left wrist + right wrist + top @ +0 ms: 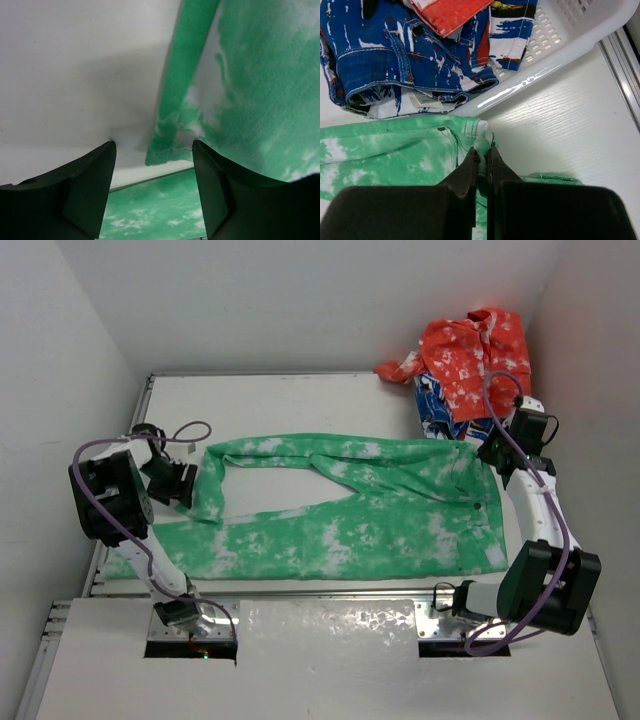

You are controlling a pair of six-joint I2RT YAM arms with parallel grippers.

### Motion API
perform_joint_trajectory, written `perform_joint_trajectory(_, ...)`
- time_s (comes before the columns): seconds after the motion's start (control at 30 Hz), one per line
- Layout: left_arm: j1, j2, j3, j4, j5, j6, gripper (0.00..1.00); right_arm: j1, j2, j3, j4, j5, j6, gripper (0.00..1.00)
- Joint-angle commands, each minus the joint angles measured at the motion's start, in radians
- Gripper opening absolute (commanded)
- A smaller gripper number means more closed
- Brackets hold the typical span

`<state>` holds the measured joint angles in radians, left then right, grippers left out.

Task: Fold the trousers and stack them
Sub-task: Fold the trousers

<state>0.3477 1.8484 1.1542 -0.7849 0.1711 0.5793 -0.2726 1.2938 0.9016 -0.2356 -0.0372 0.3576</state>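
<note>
The green trousers point(350, 525) with white blotches lie flat on the table, waistband to the right and both legs reaching left. My left gripper point(188, 485) is open at the end of the far leg. In the left wrist view the leg's hem point(165, 152) sits between the spread fingers of that gripper point(153, 146), the right finger touching the cloth. My right gripper point(490, 455) is at the far corner of the waistband. In the right wrist view it point(483, 152) is shut on that waistband corner of the trousers point(395, 150).
A white basket point(560, 30) stands at the back right, just behind the waistband. It holds a blue patterned garment point(440, 410) and a red-orange blotched one point(465, 355). White walls close in on both sides and at the back.
</note>
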Motion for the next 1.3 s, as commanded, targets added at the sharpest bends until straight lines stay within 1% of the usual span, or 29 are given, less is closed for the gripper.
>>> perform_joint_trajectory(0.0,-0.009,0.046,-0.04,0.078,-0.008,-0.024,0.61,0.001,0.016,0.023,0.025,-0.013,-0.014,0.0)
perform_joint_trajectory(0.03,-0.01,0.052,-0.04,0.087,-0.007,-0.029,0.6,0.001,0.018,0.025,0.024,-0.012,-0.011,0.0)
perform_joint_trajectory(0.13,-0.01,0.08,-0.03,0.087,0.016,-0.027,0.43,0.001,0.022,0.029,0.021,-0.009,-0.005,0.0)
perform_joint_trajectory(0.17,-0.01,0.092,-0.019,0.079,0.025,-0.013,0.25,0.001,0.025,0.034,0.018,-0.006,-0.003,0.0)
perform_joint_trajectory(0.2,-0.009,0.095,-0.013,0.07,0.03,-0.007,0.0,0.001,0.027,0.037,0.018,-0.003,0.0,0.0)
perform_joint_trajectory(0.3,-0.006,0.095,0.01,0.053,0.041,0.019,0.0,0.0,0.041,0.057,0.016,0.011,0.004,0.0)
perform_joint_trajectory(0.4,0.005,0.094,0.135,0.053,-0.022,0.017,0.0,-0.005,0.067,0.118,0.004,0.023,0.004,0.0)
perform_joint_trajectory(0.43,0.017,0.094,0.236,0.056,-0.063,0.02,0.0,-0.007,0.076,0.138,-0.004,0.022,0.006,0.0)
perform_joint_trajectory(0.5,0.028,0.098,0.349,0.062,-0.116,0.036,0.0,-0.014,0.1,0.204,-0.013,0.022,0.009,0.0)
perform_joint_trajectory(0.53,0.04,0.106,0.463,0.064,-0.16,0.062,0.0,-0.019,0.107,0.229,-0.024,0.022,0.009,0.0)
perform_joint_trajectory(0.6,0.056,0.12,0.582,0.065,-0.177,0.091,0.0,-0.031,0.122,0.292,-0.034,0.02,0.012,0.0)
perform_joint_trajectory(0.63,0.079,0.138,0.701,0.065,-0.203,0.114,0.0,-0.033,0.13,0.312,-0.047,0.02,0.012,0.0)
perform_joint_trajectory(0.67,0.088,0.147,0.757,0.065,-0.212,0.123,0.0,-0.037,0.131,0.333,-0.05,0.022,0.012,0.0)
perform_joint_trajectory(0.7,0.099,0.156,0.848,0.065,-0.234,0.134,0.0,-0.042,0.128,0.339,-0.051,0.023,0.012,0.0)
perform_joint_trajectory(0.8,0.12,0.153,0.906,0.087,-0.249,0.203,0.0,-0.053,0.11,0.327,-0.05,0.03,0.021,0.0)
perform_joint_trajectory(0.83,0.131,0.122,0.879,0.108,-0.255,0.235,0.0,-0.056,0.102,0.318,-0.048,0.033,0.024,0.0)
perform_joint_trajectory(0.87,0.143,0.074,0.818,0.157,-0.257,0.258,0.0,-0.062,0.085,0.298,-0.044,0.034,0.029,0.0)
perform_joint_trajectory(0.9,0.143,0.074,0.782,0.18,-0.257,0.258,0.0,-0.066,0.073,0.289,-0.044,0.036,0.033,0.0)
perform_joint_trajectory(0.97,0.168,-0.01,0.698,0.223,-0.226,0.293,0.0,-0.08,0.042,0.258,-0.034,0.037,0.044,0.0)
perform_joint_trajectory(1.0,0.189,-0.079,0.599,0.257,-0.182,0.321,0.0,-0.085,0.033,0.249,-0.031,0.036,0.049,0.0)
perform_joint_trajectory(1.03,0.201,-0.118,0.541,0.272,-0.164,0.333,0.0,-0.089,0.01,0.228,-0.031,0.037,0.061,0.0)
perform_joint_trajectory(1.07,0.224,-0.193,0.418,0.312,-0.125,0.355,0.0,-0.091,-0.005,0.189,-0.03,0.036,0.069,0.0)
perform_joint_trajectory(1.1,0.235,-0.231,0.354,0.338,-0.116,0.361,0.0,-0.093,-0.022,0.189,-0.022,0.036,0.081,0.0)
perform_joint_trajectory(1.13,0.244,-0.271,0.284,0.363,-0.107,0.37,0.0,-0.093,-0.042,0.124,-0.008,0.036,0.096,0.0)
perform_joint_trajectory(1.17,0.255,-0.309,0.156,0.409,-0.096,0.376,0.0,-0.093,-0.088,0.082,0.002,0.036,0.133,0.0)
perform_joint_trajectory(1.2,0.286,-0.387,0.098,0.43,-0.066,0.376,0.0,-0.096,-0.114,-0.003,0.03,0.036,0.173,0.0)
perform_joint_trajectory(1.27,0.326,-0.443,-0.014,0.434,-0.024,0.364,0.0,-0.108,-0.195,-0.087,0.044,0.097,0.222,0.0)
